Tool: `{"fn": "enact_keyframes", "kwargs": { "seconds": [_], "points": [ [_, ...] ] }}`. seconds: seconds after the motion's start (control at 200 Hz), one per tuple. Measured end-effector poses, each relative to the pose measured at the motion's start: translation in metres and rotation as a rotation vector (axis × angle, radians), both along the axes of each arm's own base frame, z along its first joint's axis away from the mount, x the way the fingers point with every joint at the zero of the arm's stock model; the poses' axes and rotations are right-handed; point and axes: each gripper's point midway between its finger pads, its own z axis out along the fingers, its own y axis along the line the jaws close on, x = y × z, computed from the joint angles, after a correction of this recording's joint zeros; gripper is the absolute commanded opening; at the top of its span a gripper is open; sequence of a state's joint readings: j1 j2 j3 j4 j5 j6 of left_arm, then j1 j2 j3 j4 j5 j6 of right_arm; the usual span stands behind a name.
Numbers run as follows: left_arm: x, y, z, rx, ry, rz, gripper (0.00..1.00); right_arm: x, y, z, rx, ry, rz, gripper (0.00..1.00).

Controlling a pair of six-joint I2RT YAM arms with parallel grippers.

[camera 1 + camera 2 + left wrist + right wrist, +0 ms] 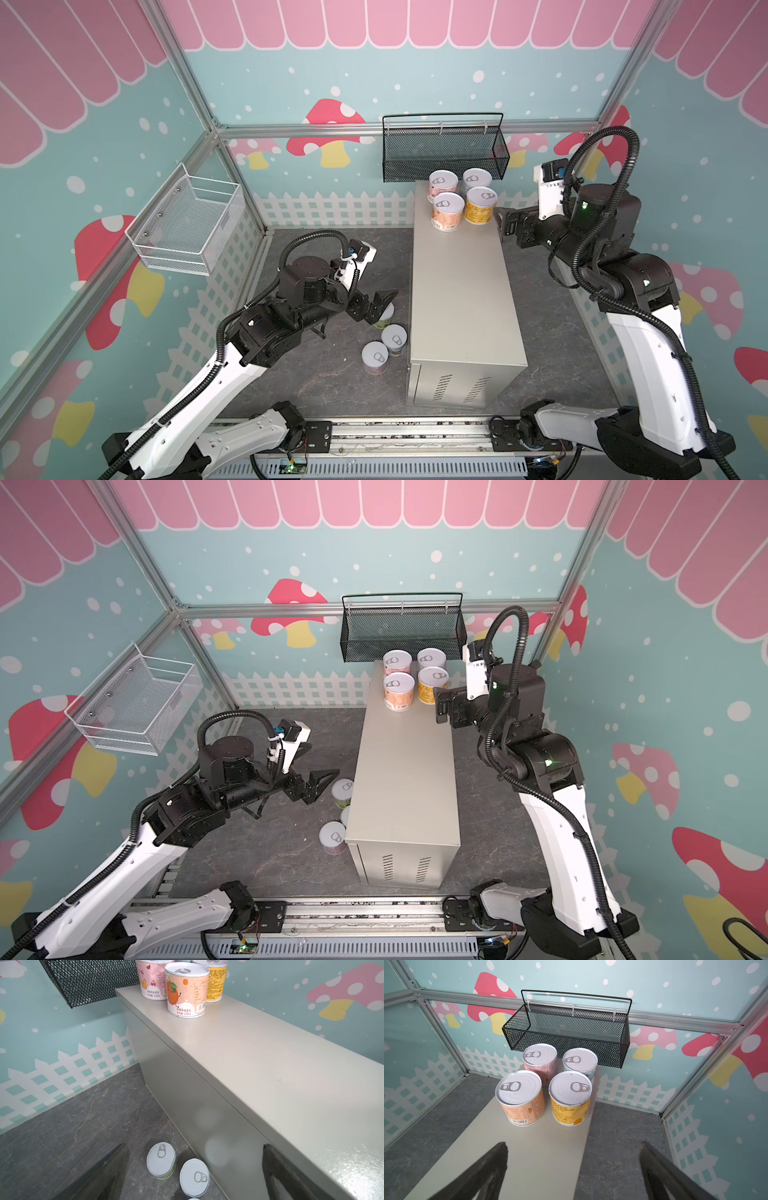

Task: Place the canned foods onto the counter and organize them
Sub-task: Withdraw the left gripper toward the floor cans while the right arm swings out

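Four cans (448,210) are seen upright in a square at the far end of the counter (461,299); three more cans (394,338) are found on the dark floor (324,386) just beside it. The left gripper (379,305) and right gripper (504,225) are held wide apart, nothing gripped

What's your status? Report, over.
Both open, empty: left gripper above floor cans, right gripper beside counter. It holds four cans; three not yet up. Nothing in the way.
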State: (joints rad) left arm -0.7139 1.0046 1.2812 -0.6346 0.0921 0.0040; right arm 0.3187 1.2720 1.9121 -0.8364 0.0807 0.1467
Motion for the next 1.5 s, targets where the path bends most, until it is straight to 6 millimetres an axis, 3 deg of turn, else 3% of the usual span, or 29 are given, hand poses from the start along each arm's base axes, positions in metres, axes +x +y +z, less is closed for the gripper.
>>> {"fn": "enact_keyframes", "kwargs": {
  "seconds": [0.09, 0.36, 0.625, 0.901, 1.031, 1.501],
  "points": [
    [-0.003, -0.004, 0.001, -0.013, 0.001, -0.027, 0.99, 0.013, -0.005, -0.008, 0.018, 0.010, 0.014, 0.99],
    [-0.009, -0.013, -0.002, -0.028, 0.018, -0.087, 0.99, 0.040, -0.016, -0.057, 0.060, 0.096, 0.064, 0.99],
    [-0.008, -0.018, -0.006, -0.027, 0.035, -0.101, 0.99, 0.045, -0.019, -0.070, 0.073, 0.078, 0.104, 0.95],
    [-0.006, -0.019, -0.010, -0.022, 0.040, -0.101, 0.99, 0.058, -0.052, -0.066, 0.121, 0.054, 0.031, 0.96],
    [-0.004, -0.021, -0.012, -0.021, 0.043, -0.101, 0.99, 0.071, -0.064, -0.070, 0.143, 0.057, 0.005, 0.97],
    [-0.011, -0.030, -0.016, -0.034, 0.069, -0.167, 0.99, 0.124, -0.068, -0.108, 0.173, 0.133, 0.011, 0.98]
  ]
}}
